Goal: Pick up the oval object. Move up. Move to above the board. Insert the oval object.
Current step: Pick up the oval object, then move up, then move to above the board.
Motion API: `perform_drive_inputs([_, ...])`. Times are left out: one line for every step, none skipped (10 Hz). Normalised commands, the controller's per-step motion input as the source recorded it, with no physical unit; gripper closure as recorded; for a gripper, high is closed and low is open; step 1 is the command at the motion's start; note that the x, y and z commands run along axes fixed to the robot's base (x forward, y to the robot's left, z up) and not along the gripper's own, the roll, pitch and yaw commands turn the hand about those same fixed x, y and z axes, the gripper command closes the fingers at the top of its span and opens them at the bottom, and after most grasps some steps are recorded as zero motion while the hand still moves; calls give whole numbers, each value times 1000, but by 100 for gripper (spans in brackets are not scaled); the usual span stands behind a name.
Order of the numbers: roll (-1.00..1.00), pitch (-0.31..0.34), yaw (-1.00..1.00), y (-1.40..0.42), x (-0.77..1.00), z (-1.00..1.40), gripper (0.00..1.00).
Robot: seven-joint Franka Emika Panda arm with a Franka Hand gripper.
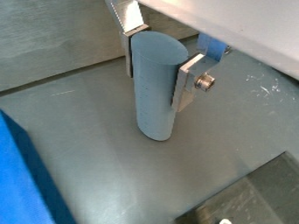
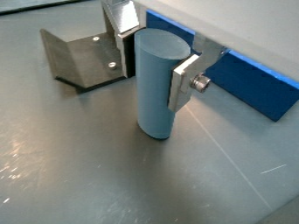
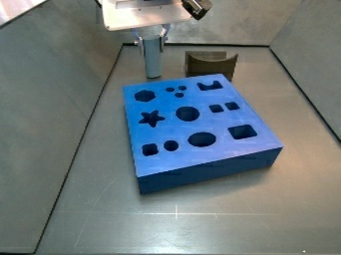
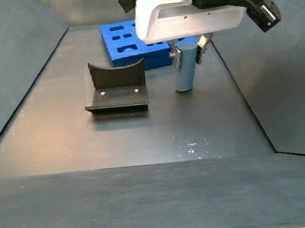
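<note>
1. In a wrist view, end effector (image 1: 156,54) clamped on the oval object (image 1: 155,87), with 2 silver fingers (image 1: 188,80) pressed against opposite sides of its upper part. Peg upright, base apparently resting on the grey floor (image 1: 105,157); contact not certain. Corner of the board (image 1: 24,188) at the frame edge, apart from the peg.
2. In a wrist view, same grip: end effector (image 2: 152,52) closed around the oval object (image 2: 158,83). Fixture (image 2: 82,57) standing near the peg, not touching. Edge of the board (image 2: 251,83) on the peg's other side.
3. In a side view, end effector (image 3: 154,38) holding the oval object (image 3: 154,55) just behind the board (image 3: 200,125), beside the fixture (image 3: 210,63). Shaped holes in the board's top all open.
4. In a side view, end effector (image 4: 186,49) gripping the oval object (image 4: 187,68), upright between the fixture (image 4: 115,89) and the right wall, board (image 4: 125,43) behind.
</note>
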Motion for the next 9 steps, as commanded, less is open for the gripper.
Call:
perform_drive_inputs([0,0,0,0,0,0,100])
perform_drive_inputs([0,0,0,0,0,0,100])
perform_drive_inputs([0,0,0,0,0,833,100])
perform_drive_inputs([0,5,-4,5,1,828,100])
perform_drive_inputs([-9,42,-2,-1,-15,685,100])
perform_drive_inputs([-14,57,-2,-2,-10,594,100])
perform_drive_inputs([-21,59,1,-5,-3,392,100])
perform_drive_inputs([-26,56,3,-6,-2,227,100])
perform_drive_inputs([-75,-103,25,33,109,1000,100])
